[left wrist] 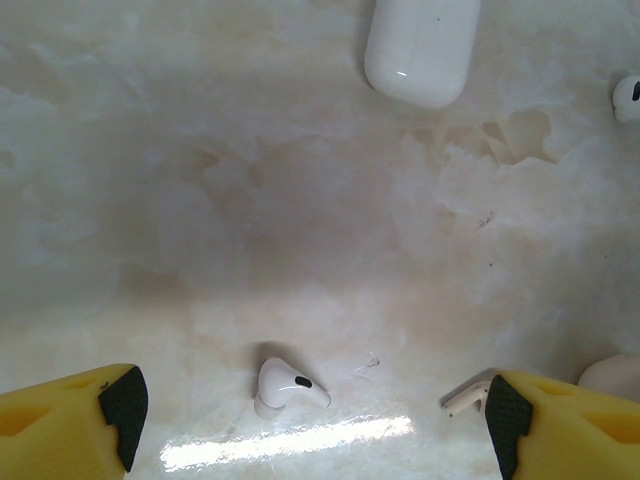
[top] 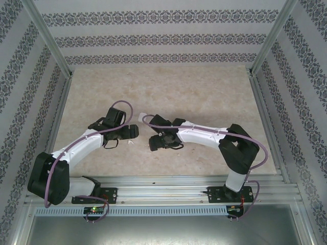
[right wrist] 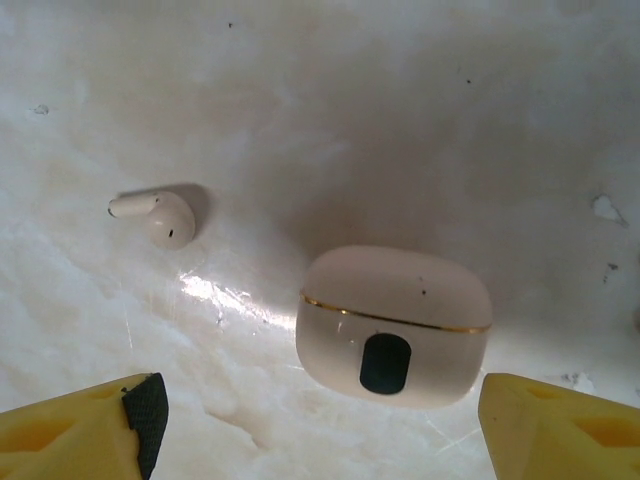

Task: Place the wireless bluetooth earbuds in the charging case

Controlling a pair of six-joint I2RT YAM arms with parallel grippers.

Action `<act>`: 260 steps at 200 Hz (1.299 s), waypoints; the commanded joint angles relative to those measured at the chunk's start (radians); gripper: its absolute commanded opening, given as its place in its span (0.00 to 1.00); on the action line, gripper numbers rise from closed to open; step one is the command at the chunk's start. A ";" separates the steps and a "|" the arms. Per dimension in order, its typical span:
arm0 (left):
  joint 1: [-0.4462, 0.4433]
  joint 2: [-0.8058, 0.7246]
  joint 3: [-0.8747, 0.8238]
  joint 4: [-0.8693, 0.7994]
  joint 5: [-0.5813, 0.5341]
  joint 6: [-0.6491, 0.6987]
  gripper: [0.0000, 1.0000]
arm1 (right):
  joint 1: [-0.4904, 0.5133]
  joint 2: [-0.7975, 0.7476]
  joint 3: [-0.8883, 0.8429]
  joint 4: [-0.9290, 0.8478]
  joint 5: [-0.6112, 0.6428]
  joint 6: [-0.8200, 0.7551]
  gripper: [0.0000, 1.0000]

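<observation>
Both arms' jaws spread, nothing pinched. Pick-up step: earbud [left wrist: 290,385] between left jaws; next squeeze softly, carry to case [left wrist: 420,50].

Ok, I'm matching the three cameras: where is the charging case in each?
Top external: too small to make out.
Left wrist: charging case at the top edge, right of centre, cut off.
Right wrist: charging case low, right of centre, dark oval showing.
Shared landmark: beige earbud, at left wrist's lower right; same earbud upper left in right wrist.
</observation>
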 commanded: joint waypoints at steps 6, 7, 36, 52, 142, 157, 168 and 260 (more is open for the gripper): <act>-0.015 0.009 -0.005 0.016 0.003 -0.011 0.89 | -0.006 0.032 0.030 -0.044 0.029 0.004 0.81; -0.014 0.009 -0.006 0.017 0.003 -0.011 0.89 | -0.007 0.032 0.030 -0.044 0.030 0.005 0.81; -0.015 0.025 -0.007 0.031 0.025 -0.003 0.88 | -0.021 0.043 0.029 -0.045 0.030 0.004 0.81; -0.014 0.038 -0.004 0.041 0.055 0.008 0.87 | -0.028 0.054 0.026 -0.038 0.028 0.004 0.80; -0.015 0.070 -0.009 0.102 0.127 0.013 0.80 | -0.050 0.130 0.036 -0.010 -0.009 0.003 0.72; -0.014 0.066 -0.021 0.119 0.137 0.016 0.79 | -0.060 0.129 0.030 -0.003 -0.020 0.001 0.68; -0.014 0.060 -0.031 0.140 0.148 0.018 0.79 | -0.067 0.122 0.022 0.003 -0.030 0.002 0.64; -0.014 -0.061 -0.167 0.496 0.370 0.064 0.76 | -0.160 -0.149 -0.050 0.076 -0.137 0.072 0.52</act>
